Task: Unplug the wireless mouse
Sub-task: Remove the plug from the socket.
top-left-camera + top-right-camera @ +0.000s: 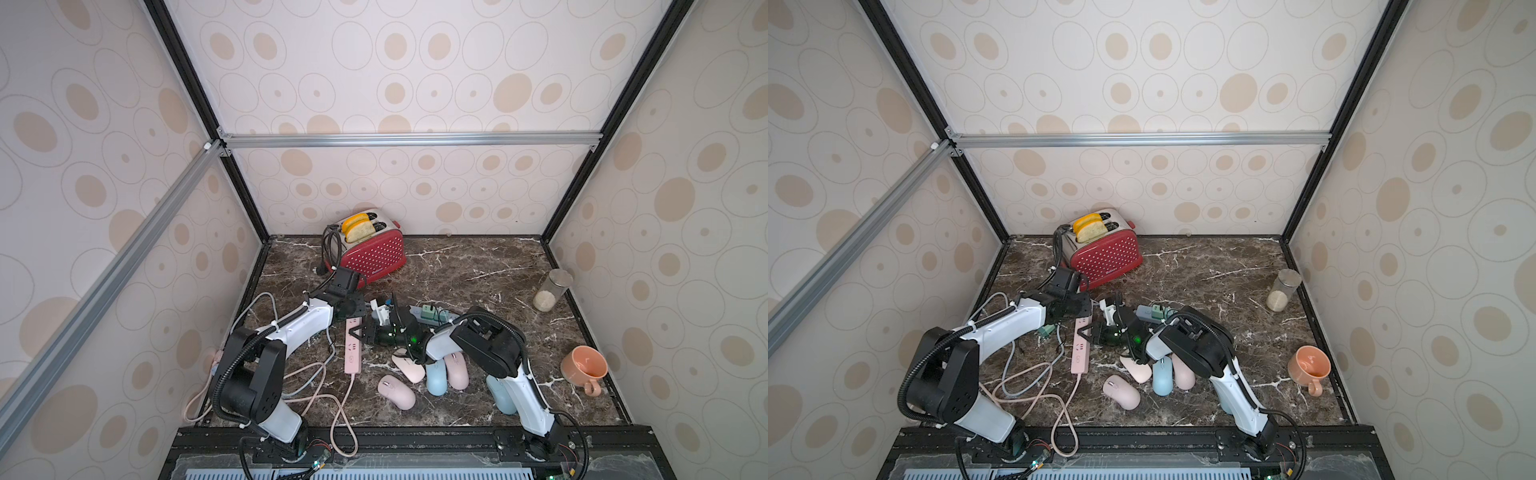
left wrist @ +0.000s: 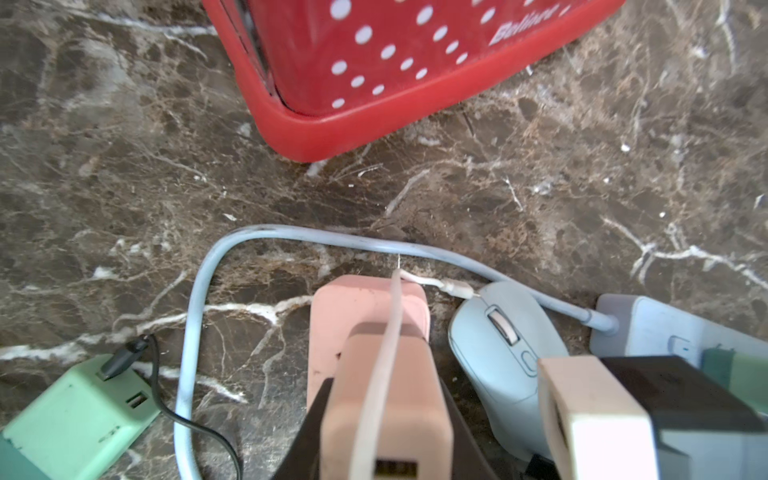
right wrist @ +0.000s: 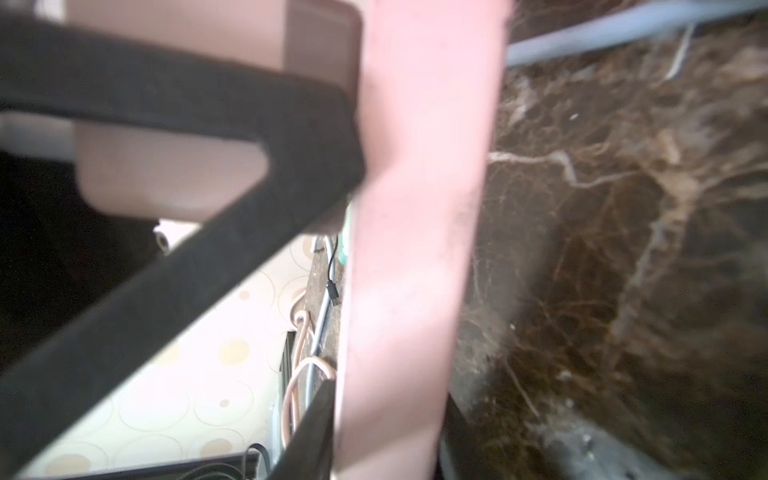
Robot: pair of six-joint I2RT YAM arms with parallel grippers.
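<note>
Left gripper (image 2: 384, 386) low, around pink charger (image 2: 415, 399)

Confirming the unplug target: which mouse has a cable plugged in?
The blue mouse beside the pink charger held by the left gripper: a white cable plugs into its front. The other mice show none.

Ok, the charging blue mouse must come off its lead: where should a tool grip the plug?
Probably grip the small white plug at the blue mouse's nose, across its sides, from above: it lies flat and sticks straight out.
</note>
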